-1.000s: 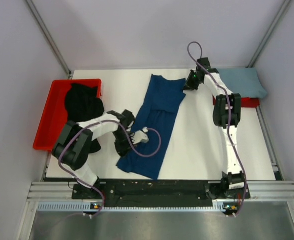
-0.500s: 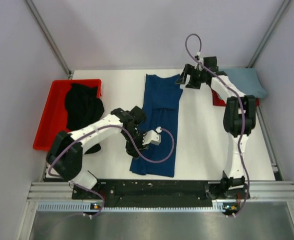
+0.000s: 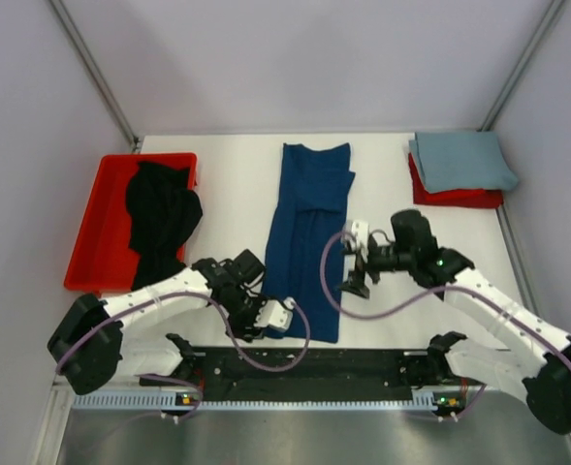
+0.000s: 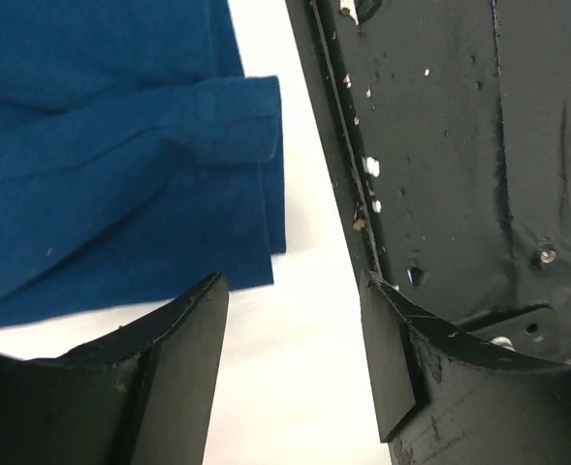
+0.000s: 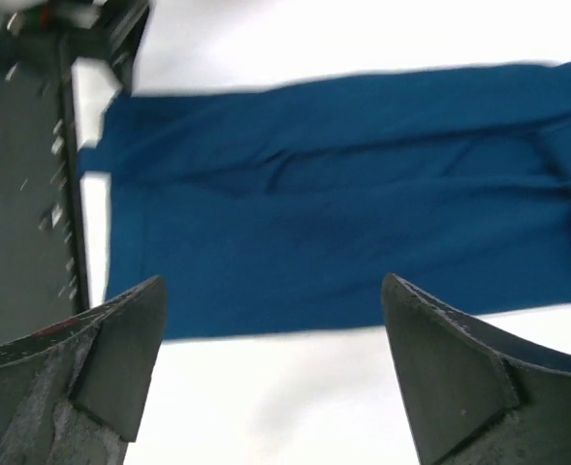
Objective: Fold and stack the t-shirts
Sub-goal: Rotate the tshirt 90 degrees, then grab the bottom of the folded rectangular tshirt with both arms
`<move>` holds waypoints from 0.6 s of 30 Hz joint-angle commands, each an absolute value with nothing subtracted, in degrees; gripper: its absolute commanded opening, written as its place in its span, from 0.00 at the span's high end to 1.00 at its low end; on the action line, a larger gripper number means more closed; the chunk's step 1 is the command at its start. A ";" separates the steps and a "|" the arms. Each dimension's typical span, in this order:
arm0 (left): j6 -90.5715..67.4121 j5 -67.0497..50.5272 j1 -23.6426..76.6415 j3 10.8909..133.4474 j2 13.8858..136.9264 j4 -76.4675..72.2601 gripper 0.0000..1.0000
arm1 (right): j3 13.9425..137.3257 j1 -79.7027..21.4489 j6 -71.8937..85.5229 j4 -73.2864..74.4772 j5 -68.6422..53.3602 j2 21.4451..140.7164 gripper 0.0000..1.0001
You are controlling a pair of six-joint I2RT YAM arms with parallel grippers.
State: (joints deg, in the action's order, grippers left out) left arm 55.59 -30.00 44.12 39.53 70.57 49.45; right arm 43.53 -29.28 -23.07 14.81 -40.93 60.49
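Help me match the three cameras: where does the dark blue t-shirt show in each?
Top external: the dark blue t-shirt is a long folded strip running near to far at the picture's centre.
Left wrist: upper left, one corner reaching the centre.
Right wrist: a wide band across the middle.
Shared landmark: the black base rail by the shirt's near end.

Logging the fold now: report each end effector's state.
Left end effector: open, holding nothing.
Right end effector: open, holding nothing.

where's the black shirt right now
The black shirt lies at the left of the top view, in the red tray, left of the blue shirt.
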 commanded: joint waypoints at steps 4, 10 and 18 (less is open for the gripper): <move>55.73 -22.25 50.88 33.32 71.10 35.16 0.38 | 32.45 -49.45 -43.59 28.30 -24.28 50.01 0.30; 54.41 -18.11 51.94 33.31 73.82 32.79 0.39 | 26.19 -59.49 -46.75 19.96 -20.04 54.21 0.34; 49.49 -15.12 55.02 35.77 78.66 34.80 0.78 | 28.04 -63.45 -48.69 13.46 -19.51 66.26 0.38</move>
State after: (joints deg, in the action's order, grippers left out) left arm 52.16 -18.00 53.43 36.25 75.11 33.78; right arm 26.28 -60.88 -46.39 20.10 -20.12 63.29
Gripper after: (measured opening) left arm 0.329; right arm 0.625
